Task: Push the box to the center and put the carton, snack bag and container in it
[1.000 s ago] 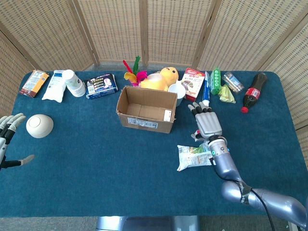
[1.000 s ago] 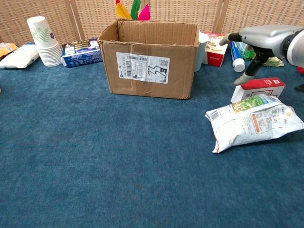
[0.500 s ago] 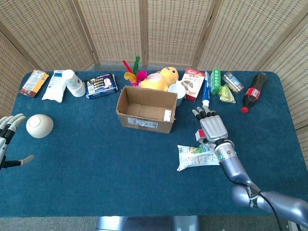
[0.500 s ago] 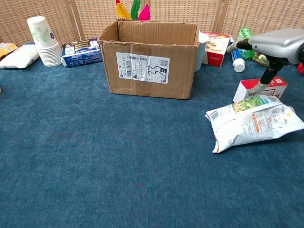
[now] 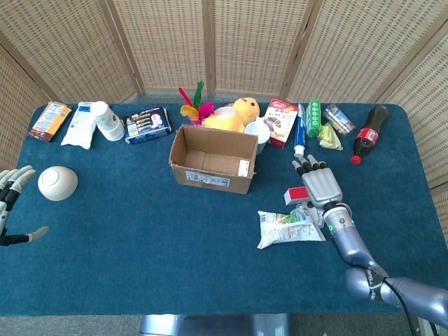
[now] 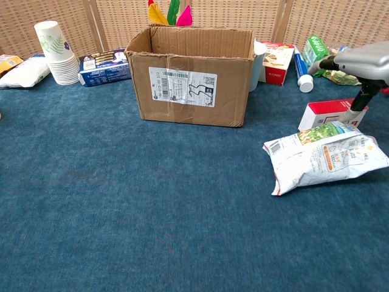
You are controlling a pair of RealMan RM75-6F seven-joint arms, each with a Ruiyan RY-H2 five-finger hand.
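Hovering with fingers spread and holding nothing, the right hand sits over the small red-and-white carton, a light, stiff pack lying right of the cardboard box, best pinched across its 2 long sides.

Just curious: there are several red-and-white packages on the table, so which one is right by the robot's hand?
The small red-and-white carton beside the snack bag, under the right hand; the other red box stands in the back row.

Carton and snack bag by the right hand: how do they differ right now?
The carton is a small, rigid red-and-white box; the snack bag is bigger, soft, crinkled, mostly white with green. The carton lies farther from the robot, partly under the right hand. Both lie outside the cardboard box.
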